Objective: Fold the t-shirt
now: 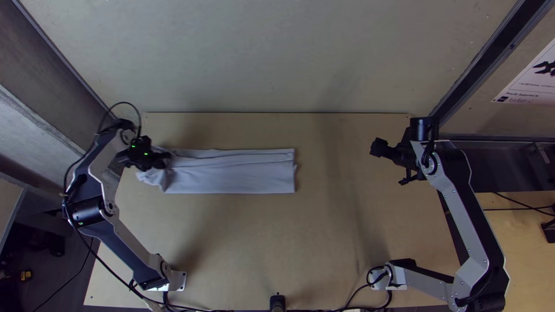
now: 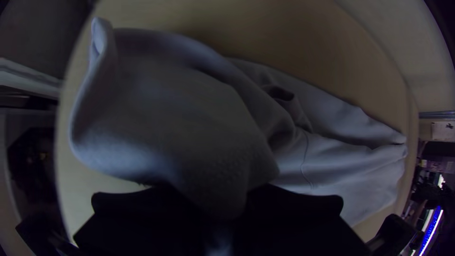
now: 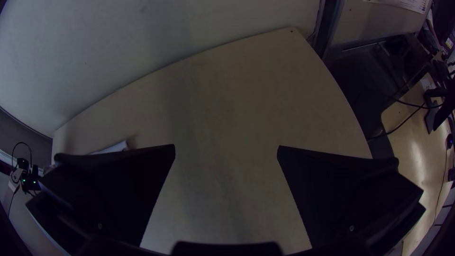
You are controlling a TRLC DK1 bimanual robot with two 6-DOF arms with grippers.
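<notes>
Two grippers, one garment. My left gripper (image 2: 218, 194) is closed on the bunched end of the pale t-shirt (image 1: 237, 173), cloth pinched between its fingers and billowing above them; I cannot tell whether that part is sleeve or hem. My right gripper (image 3: 226, 148) stands wide apart, holding nothing. The t-shirt lies as a long, narrow folded strip on the left half of the table (image 1: 237, 248), its straight end toward the middle.

Handling, as I judge it: light, soft and limp, with no stiffness to keep a crease. A pinch on one layer would probably peel the stack open, so I should take all layers together, at the outer corners of an end, and carry that end low and slowly.
</notes>
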